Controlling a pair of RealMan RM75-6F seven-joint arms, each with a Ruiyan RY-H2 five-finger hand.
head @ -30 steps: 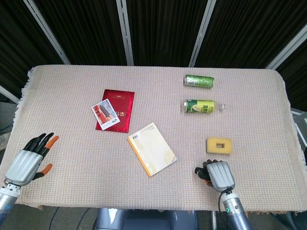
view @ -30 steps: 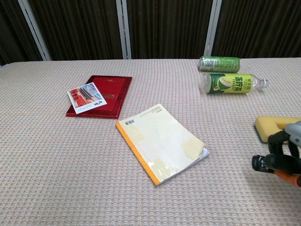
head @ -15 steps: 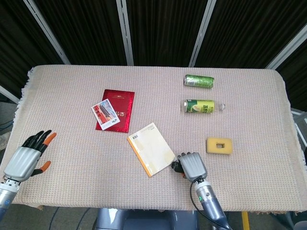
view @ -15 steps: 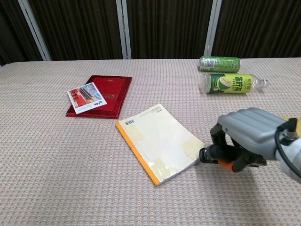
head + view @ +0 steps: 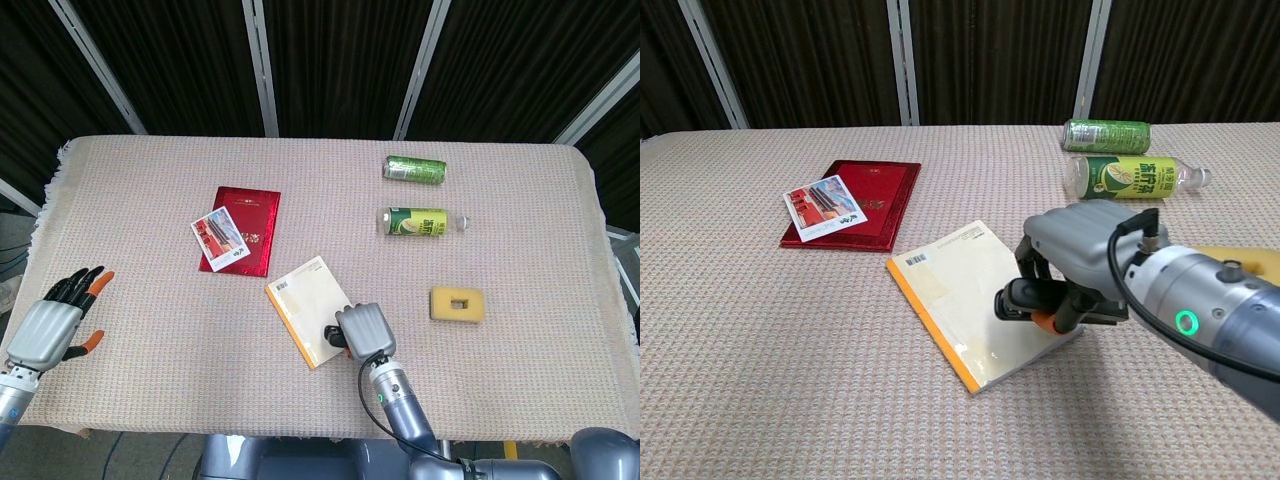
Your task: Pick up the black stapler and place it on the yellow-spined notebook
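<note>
The yellow-spined notebook (image 5: pixel 311 308) (image 5: pixel 962 296) lies cream-covered near the table's front middle. My right hand (image 5: pixel 365 330) (image 5: pixel 1080 262) hovers over its near right corner and grips the black stapler (image 5: pixel 1025 299), whose dark end (image 5: pixel 334 334) pokes out left of the fingers. Most of the stapler is hidden inside the hand. Whether it touches the cover I cannot tell. My left hand (image 5: pixel 55 325) is at the table's front left corner, fingers spread, holding nothing.
A red booklet (image 5: pixel 244 228) (image 5: pixel 860 201) with a photo card (image 5: pixel 219 238) lies left of the notebook. A green can (image 5: pixel 415 169) (image 5: pixel 1106 134) and a green-labelled bottle (image 5: pixel 418 222) (image 5: pixel 1130 177) lie at the back right. A yellow sponge (image 5: pixel 459 304) sits right of my right hand.
My right hand has carried the stapler leftward from near the sponge to above the notebook's right corner. The left hand has drifted slightly away from me and left.
</note>
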